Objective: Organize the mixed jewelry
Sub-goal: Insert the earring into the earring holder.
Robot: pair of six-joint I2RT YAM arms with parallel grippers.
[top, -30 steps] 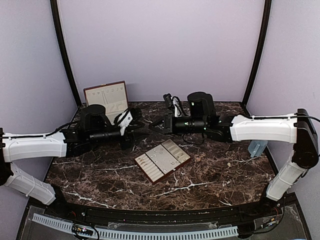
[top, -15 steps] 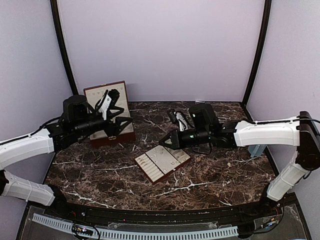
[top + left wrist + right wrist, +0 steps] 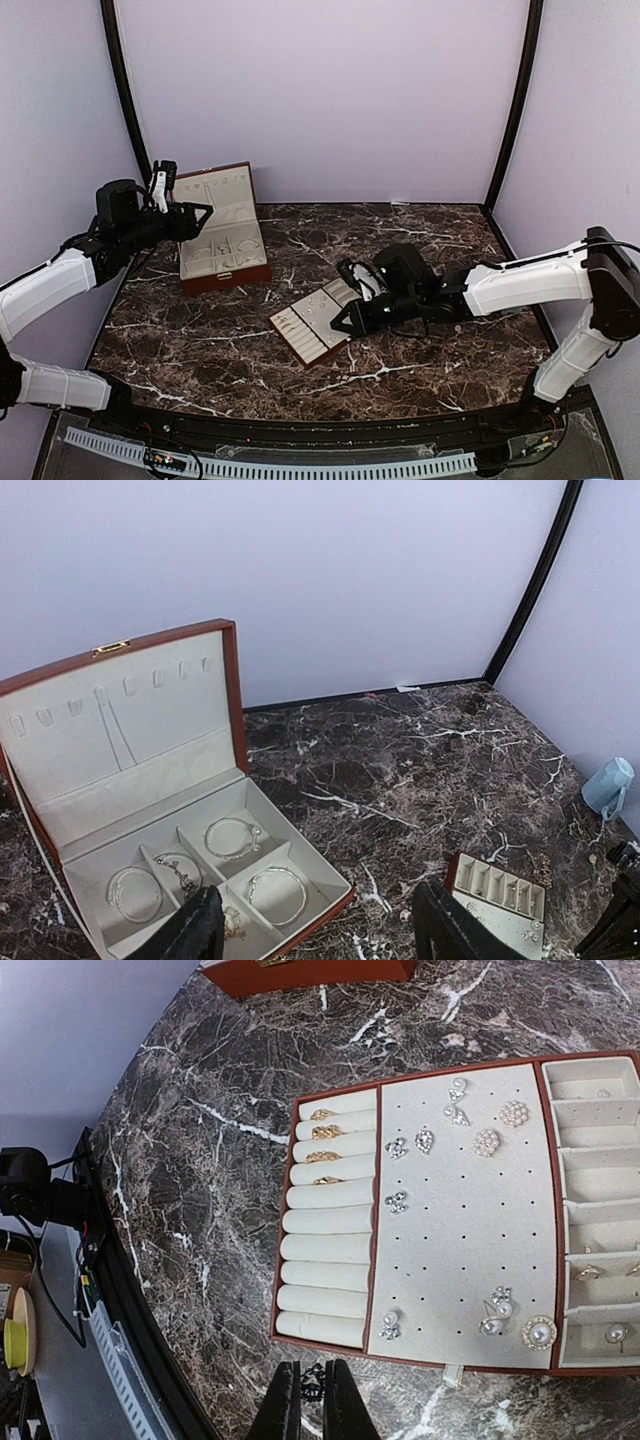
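The cream slotted tray [image 3: 300, 335] lies mid-table. In the right wrist view the tray [image 3: 450, 1210] carries mixed jewelry: gold rings [image 3: 325, 1132] in the roll slots, silvery and pearl studs [image 3: 487, 1142] on the pad. My right gripper [image 3: 312, 1400] hovers just off the tray's edge, shut on a tiny dark beaded piece [image 3: 313, 1386]. In the top view the right gripper [image 3: 342, 324] is low over the tray. My left gripper [image 3: 325, 935] hangs open and empty above the open reddish-brown box [image 3: 235, 680], which holds silvery bangles [image 3: 232, 837].
The box [image 3: 220, 240] stands at the back left with its lid upright. A pale blue object [image 3: 512, 297] sits at the right edge. Black posts and purple walls close in the back and sides. A cable rail [image 3: 300, 465] runs along the front.
The two grippers were close together in the air at the back. The left one opened and drew back left over the box; the right one came down to the tray, still shut.
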